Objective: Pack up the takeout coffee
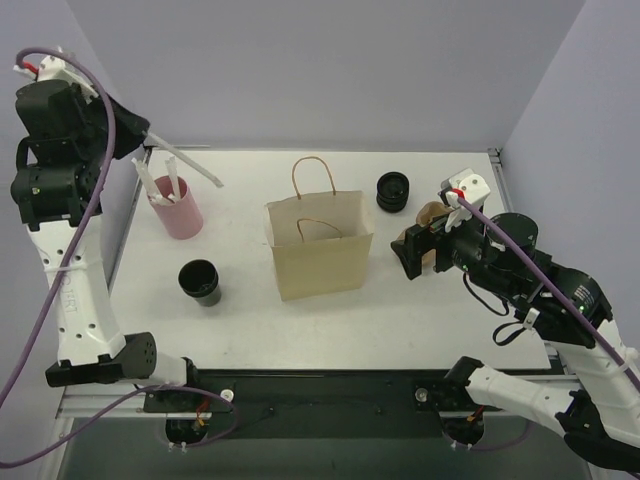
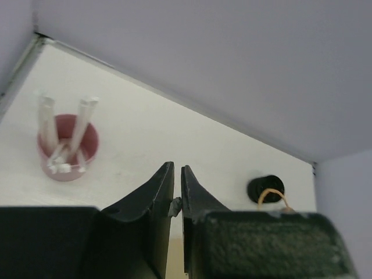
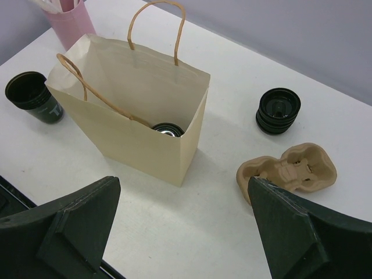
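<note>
The only writing in sight is a pale mark, something like a T, on the side of the open black cup (image 3: 34,99), and small grey lettering along the white link of the left arm (image 1: 72,285), too small to read. The takeout coffee (image 3: 168,129) stands at the bottom of the paper bag (image 3: 136,145), with only its black round lid showing. The right wrist view alone looks down into the bag's mouth and finds it; from the top camera the bag's inside cannot be made out. Taking the bag as the middle of the table (image 1: 400,320) in the top view, the pink cup (image 1: 177,210) of white sticks sits at 10 o'clock, the open black cup at 8 o'clock and the stack of black ribbed rings (image 1: 393,191) at 2 o'clock. The pulp cup carrier (image 3: 288,171) lies at 3 o'clock, partly covered from above by the right gripper (image 3: 183,185) but shown whole in the wrist view. The left arm rises from its base at 7 o'clock to the 10 o'clock corner. There the left gripper (image 2: 177,170) is high above the pink cup, jaws drawn to a thin slit and pinching a white stick (image 1: 190,165) that slants toward 4 o'clock. The left wrist view shows only a white speck of the stick in that slit. The right arm is folded, its claw spread wide just at 3 o'clock of the bag, holding nothing.
</note>
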Available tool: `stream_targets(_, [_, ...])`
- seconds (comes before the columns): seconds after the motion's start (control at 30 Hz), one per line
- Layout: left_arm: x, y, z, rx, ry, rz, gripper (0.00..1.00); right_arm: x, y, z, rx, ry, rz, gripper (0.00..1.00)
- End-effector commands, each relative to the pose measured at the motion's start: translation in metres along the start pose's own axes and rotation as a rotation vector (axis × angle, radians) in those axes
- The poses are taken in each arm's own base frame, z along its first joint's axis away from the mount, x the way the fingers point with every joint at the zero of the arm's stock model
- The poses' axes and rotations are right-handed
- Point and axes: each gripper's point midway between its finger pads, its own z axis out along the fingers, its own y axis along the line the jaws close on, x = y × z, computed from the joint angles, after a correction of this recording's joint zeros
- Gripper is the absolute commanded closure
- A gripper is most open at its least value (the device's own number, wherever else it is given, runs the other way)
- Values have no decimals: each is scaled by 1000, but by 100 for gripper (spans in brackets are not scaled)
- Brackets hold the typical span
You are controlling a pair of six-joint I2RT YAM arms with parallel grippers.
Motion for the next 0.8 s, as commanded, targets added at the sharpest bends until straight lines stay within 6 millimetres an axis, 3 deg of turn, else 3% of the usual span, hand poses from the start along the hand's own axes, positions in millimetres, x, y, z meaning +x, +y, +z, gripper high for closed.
stream_targets(0.0, [15,-93,-13,387,66,23,80,-6,-2,-5,-3,-26,-9,0])
stream_targets(0.03, [30,-125,-25,482,98,44,80,-7,-2,-6,-3,-26,-11,0])
stream_targets(0.17, [56,-174,-39,617,149,41,80,-12,-5,-10,8,-41,-17,0])
stream_targets(0.27, [67,-187,-40,632,160,47,80,-17,-8,-13,18,-55,-50,0])
stream_targets(0.43, [95,-175,-31,594,224,83,81,-18,-11,-17,28,-60,-60,0])
stream_targets(0.63, [160,-142,-9,538,337,94,81,-11,-15,-19,53,-37,-32,0])
stream_targets(0.73, [184,-130,-2,516,385,99,69,-5,-15,-17,71,-6,8,1])
stream_targets(0.77, [190,-131,-3,534,412,101,55,-3,-15,-16,69,1,22,1])
